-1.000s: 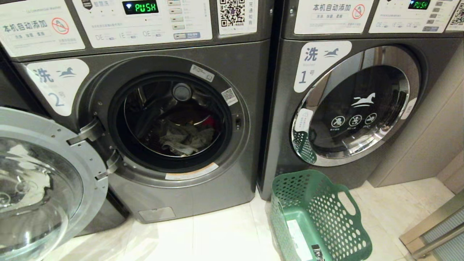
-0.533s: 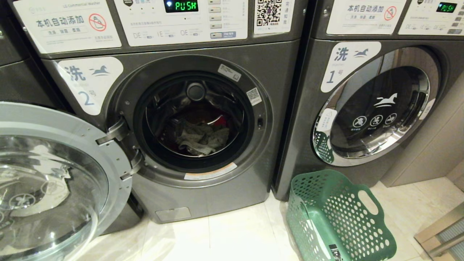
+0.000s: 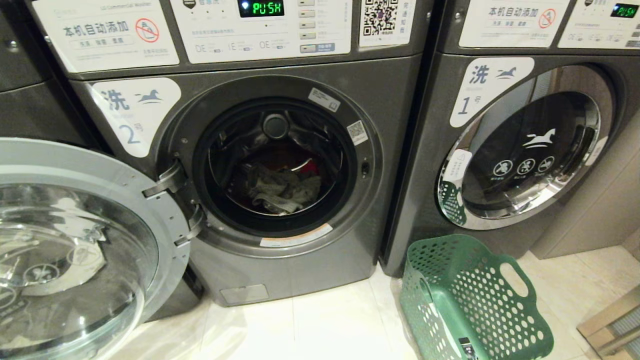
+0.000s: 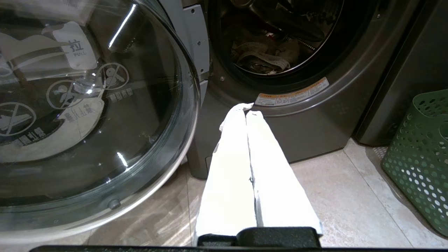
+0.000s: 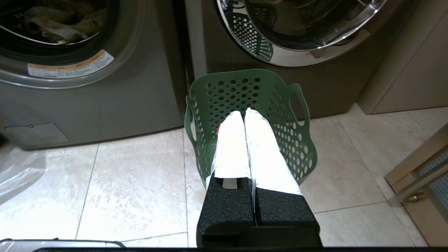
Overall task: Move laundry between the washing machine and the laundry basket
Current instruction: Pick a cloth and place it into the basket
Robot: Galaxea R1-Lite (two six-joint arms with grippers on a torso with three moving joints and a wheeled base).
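The washing machine [image 3: 395, 125] labelled 2 stands with its round glass door [image 3: 75, 240] swung open to the left. Inside the drum lies the laundry [image 3: 285, 190], a grey-beige striped garment with a bit of red behind it; the same laundry [image 4: 262, 57] shows in the left wrist view. The green laundry basket [image 3: 475, 300] stands on the floor at the right, below machine 1. My left gripper [image 4: 246, 109] is shut and empty, low in front of machine 2. My right gripper [image 5: 244, 113] is shut and empty, over the laundry basket [image 5: 280, 101].
Machine 1 [image 3: 520, 150] at the right has its chrome-rimmed door closed. A third grey machine [image 3: 30, 100] stands at the far left behind the open door. A beige cabinet [image 3: 610, 200] flanks the right side. The floor [image 3: 325, 325] is pale tile.
The whole head view has shifted: the machines and basket sit further right in the picture than before, so the camera moved. Neither the laundry nor the basket has moved on its own.
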